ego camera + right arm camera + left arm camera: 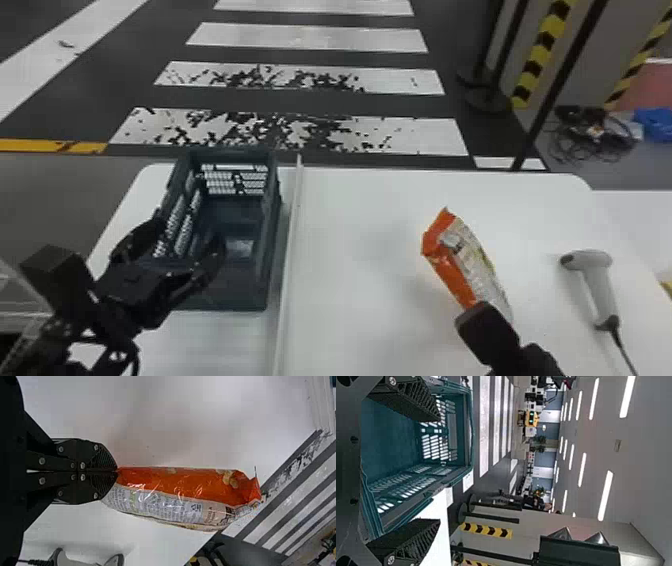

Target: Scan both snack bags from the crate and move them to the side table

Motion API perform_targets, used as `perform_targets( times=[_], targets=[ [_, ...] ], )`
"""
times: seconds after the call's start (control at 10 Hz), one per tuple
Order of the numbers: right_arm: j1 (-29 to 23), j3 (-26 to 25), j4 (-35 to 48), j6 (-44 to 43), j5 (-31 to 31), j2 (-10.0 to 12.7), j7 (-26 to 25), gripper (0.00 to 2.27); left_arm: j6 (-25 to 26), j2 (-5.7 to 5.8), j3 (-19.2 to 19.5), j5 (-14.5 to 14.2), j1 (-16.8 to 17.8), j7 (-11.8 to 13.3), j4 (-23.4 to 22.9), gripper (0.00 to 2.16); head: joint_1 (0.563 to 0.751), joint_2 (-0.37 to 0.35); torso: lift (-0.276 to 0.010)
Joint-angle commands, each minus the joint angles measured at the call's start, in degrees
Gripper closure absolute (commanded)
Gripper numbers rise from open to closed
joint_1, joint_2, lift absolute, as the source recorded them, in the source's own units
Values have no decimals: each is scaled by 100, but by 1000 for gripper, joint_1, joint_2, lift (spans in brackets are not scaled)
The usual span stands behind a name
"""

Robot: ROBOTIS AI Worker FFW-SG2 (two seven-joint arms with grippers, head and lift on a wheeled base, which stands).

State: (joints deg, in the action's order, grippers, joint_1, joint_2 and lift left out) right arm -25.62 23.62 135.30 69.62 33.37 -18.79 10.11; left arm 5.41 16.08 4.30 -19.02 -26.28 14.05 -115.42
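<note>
Since my R end effector [116, 471] pinches snack bag [178, 490] by edge, poss. slip. L end effector [440, 470] spread, at crate [235, 289].

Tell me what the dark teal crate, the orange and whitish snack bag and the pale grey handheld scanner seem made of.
The crate looks like rigid, satin plastic, with moulded slotted walls. The snack bag seems thin, glossy plastic film, creased and catching highlights; foil lining, can't tell. The scanner is probably hard, fairly matt plastic: smooth, rounded casing.
</note>
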Motion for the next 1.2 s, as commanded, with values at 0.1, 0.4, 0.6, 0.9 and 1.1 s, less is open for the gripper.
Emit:
perform_targets(
  times=[0.1,0.4,0.6,0.9,1.1],
  targets=[
    [-75,-95,40,-93,-507,-2,96,360,0,0,0,-5,0,10,2,93,695,37,-99],
    [-189,-499,216,-216,-1131,34,131,110,0,0,0,-5,-9,10,2,93,695,54,-99],
    [-198,-1062,444,-286,-1887,165,228,110,0,0,9,-5,-9,10,2,93,695,55,-99],
    [31,-2046,418,-638,-3267,693,544,107,0,-18,0,-5,-9,19,2,93,695,65,-99],
    [224,-2459,224,-849,-3997,930,553,107,0,-26,-9,-5,-9,19,2,93,695,73,-99]
  ],
)
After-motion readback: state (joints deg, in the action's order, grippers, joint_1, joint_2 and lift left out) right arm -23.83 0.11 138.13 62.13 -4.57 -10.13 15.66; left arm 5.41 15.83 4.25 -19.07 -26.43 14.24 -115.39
